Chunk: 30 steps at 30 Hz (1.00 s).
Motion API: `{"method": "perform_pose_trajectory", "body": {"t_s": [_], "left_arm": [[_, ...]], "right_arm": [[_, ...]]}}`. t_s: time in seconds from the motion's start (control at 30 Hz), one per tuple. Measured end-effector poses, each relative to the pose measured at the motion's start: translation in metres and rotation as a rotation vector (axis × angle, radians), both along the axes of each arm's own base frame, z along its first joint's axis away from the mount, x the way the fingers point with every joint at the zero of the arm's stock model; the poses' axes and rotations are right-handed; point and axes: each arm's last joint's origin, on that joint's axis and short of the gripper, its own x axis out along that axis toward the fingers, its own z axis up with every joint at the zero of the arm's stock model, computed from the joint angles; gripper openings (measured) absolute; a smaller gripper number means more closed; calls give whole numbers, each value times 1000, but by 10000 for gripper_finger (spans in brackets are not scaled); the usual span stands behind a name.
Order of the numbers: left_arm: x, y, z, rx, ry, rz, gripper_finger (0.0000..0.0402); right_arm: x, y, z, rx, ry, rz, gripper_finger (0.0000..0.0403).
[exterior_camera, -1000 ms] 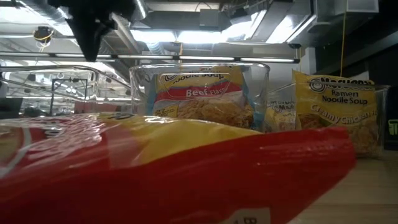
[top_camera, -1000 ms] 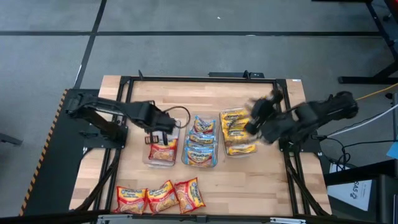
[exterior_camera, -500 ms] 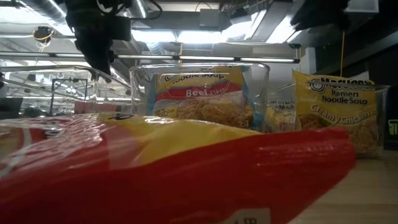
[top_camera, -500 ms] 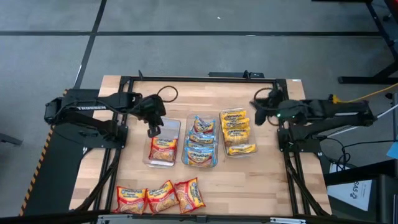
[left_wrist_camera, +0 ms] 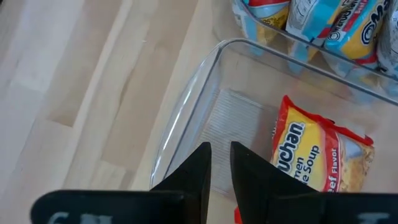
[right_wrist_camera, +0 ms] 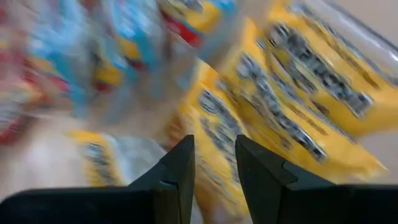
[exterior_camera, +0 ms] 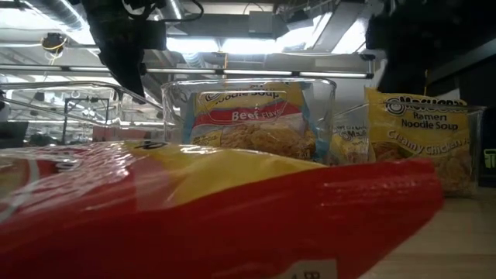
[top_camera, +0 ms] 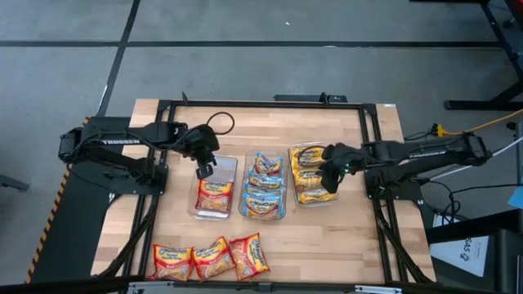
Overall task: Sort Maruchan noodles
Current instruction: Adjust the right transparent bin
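Note:
Three clear tubs stand side by side mid-table. The left tub [top_camera: 229,163] holds one red noodle packet [top_camera: 214,196], the middle one blue-trimmed packets [top_camera: 265,184], and the right one yellow packets [top_camera: 309,173]. Three more red packets [top_camera: 211,258] lie flat by the near edge. My left gripper [top_camera: 203,172] hangs over the left tub's bare far end, pointing down, its fingers [left_wrist_camera: 200,163] a narrow gap apart with nothing between them. My right gripper [top_camera: 331,183] hangs over the yellow packets' right side, open and holding nothing [right_wrist_camera: 214,163].
Bare wood lies to the left of the tubs [top_camera: 167,220] and between the tubs and the near packets. In the low view a red packet [exterior_camera: 217,217] fills the foreground. Black frame rails [top_camera: 261,104] border the table.
My left gripper drew back from over the red packet toward the tub's far-left end, sank a little and tipped further down, then kept still. My right gripper swung from high at the table's right, came down toward the near edge and now hangs over the yellow packets.

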Motion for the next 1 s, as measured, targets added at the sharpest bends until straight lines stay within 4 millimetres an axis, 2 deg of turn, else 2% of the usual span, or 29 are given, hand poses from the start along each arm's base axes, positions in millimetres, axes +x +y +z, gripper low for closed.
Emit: {"method": "perform_pose_trajectory", "body": {"t_s": [0.1,0.27,0.47,1.0], "left_arm": [[0,0,0,0,1,0,55],[0,0,0,-3,1,5,55],[0,0,0,-13,-2,24,55],[0,0,0,-18,-2,25,55]], "right_arm": [[0,0,-8,12,79,-17,115],[0,3,-15,146,155,-25,115],[-6,9,-21,228,256,-88,115],[-13,61,-24,373,307,-82,115]]}}
